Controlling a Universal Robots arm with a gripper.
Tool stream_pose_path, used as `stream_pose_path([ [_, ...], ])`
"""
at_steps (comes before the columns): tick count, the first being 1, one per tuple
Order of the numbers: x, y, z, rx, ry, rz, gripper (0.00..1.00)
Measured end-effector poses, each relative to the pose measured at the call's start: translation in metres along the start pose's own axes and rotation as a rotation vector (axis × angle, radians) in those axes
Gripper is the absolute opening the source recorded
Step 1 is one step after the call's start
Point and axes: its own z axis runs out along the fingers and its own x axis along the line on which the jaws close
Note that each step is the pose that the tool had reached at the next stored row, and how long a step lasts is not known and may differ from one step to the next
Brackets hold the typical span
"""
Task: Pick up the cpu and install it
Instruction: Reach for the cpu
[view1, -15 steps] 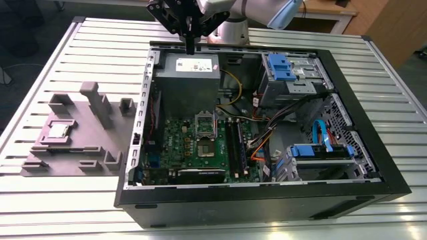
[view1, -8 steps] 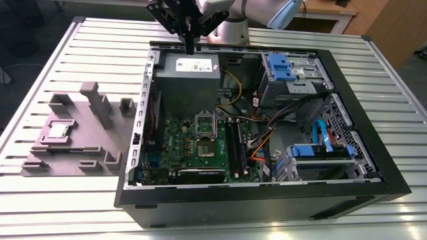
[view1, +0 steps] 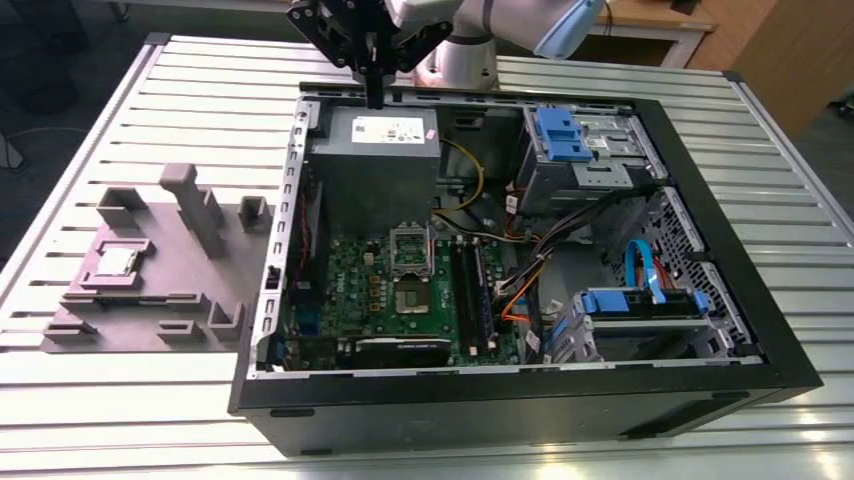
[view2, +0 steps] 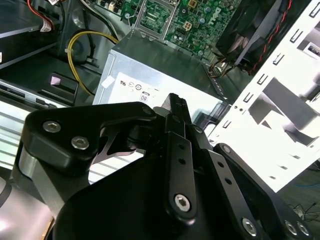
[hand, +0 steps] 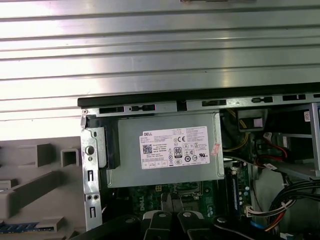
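Judging the cpu (view1: 118, 262) light, stiff and fragile, you'd hold its side edges; your claw (view1: 375, 100) hangs closed, empty.

open black PC case (view1: 507, 415) on slatted metal table (view1: 214, 90) | grey power supply (view1: 378, 170), white label | green motherboard (view1: 360, 275) adjoining, silver socket frame (view1: 411, 290) on it | blue drive brackets (view1: 558, 135) | grey fixture tray (view1: 174, 270) outside case, exterior view's left

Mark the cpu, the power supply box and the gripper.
cpu (view1: 118, 261), exterior view, middle of its metal top.
power supply box (view1: 378, 190), exterior view, bare grey top.
gripper (view1: 375, 97), exterior view, its lower tip.
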Motion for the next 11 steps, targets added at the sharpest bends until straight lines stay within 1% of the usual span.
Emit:
stream_pose_path([
  [11, 0.0026, -0.0002, -0.0001, 0.0000, 0.0000, 0.000, 0.10],
])
